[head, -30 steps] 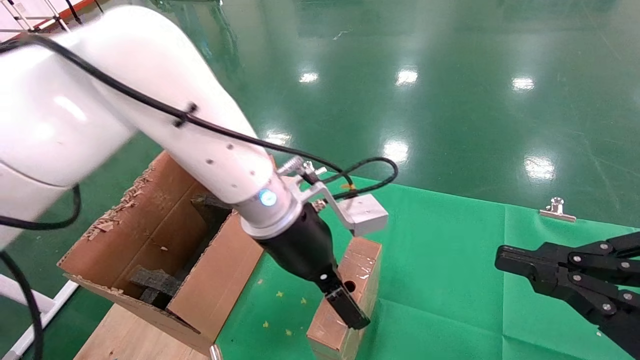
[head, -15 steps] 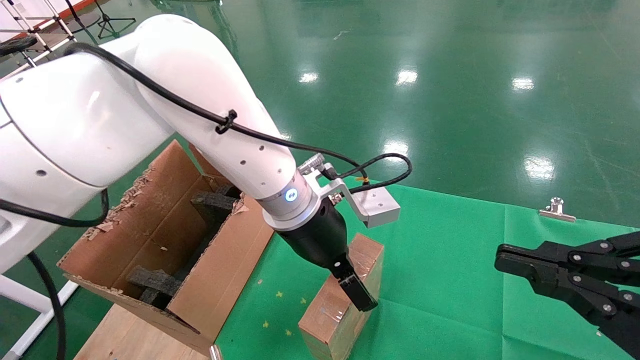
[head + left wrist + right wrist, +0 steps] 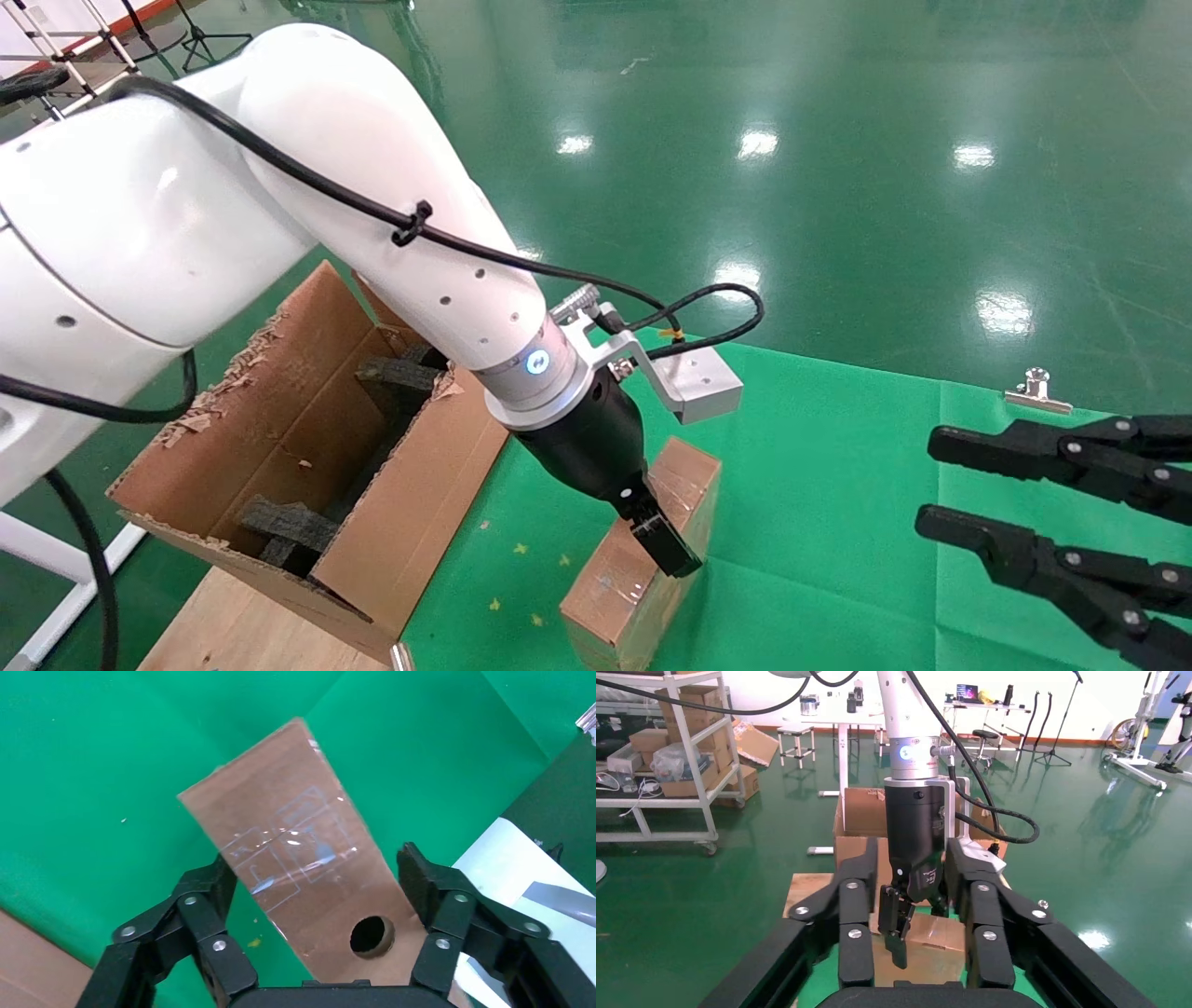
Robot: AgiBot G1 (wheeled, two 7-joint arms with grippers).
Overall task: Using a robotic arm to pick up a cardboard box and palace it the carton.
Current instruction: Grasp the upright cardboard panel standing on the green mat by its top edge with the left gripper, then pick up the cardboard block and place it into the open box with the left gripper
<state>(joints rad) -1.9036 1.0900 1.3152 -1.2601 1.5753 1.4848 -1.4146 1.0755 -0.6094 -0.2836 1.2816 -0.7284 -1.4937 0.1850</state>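
The small cardboard box (image 3: pixel 610 589), brown with clear tape and a round hole, lies tilted on the green mat. It also shows in the left wrist view (image 3: pixel 281 811) and the right wrist view (image 3: pixel 933 952). The left gripper (image 3: pixel 654 539) on the white robotic arm (image 3: pixel 372 214) straddles the box's middle from above. Its fingers (image 3: pixel 218 881) are still open on both long sides, next to the hole. The large flapped carton (image 3: pixel 279 410) stands just left of the box, open at the top. The all-black right gripper (image 3: pixel 929 477) hovers open and empty at the right.
Black foam blocks (image 3: pixel 284 522) lie inside the carton, which rests on a wooden board (image 3: pixel 233 624). A silver clip (image 3: pixel 1036 390) holds the green mat (image 3: pixel 838 522) at its far edge. Beyond is shiny green floor, with shelves (image 3: pixel 666 755) and tables farther off.
The right gripper's fingers have spread apart from shut to open. The left arm sank and shifted slightly right over the last second. The box turned a little.
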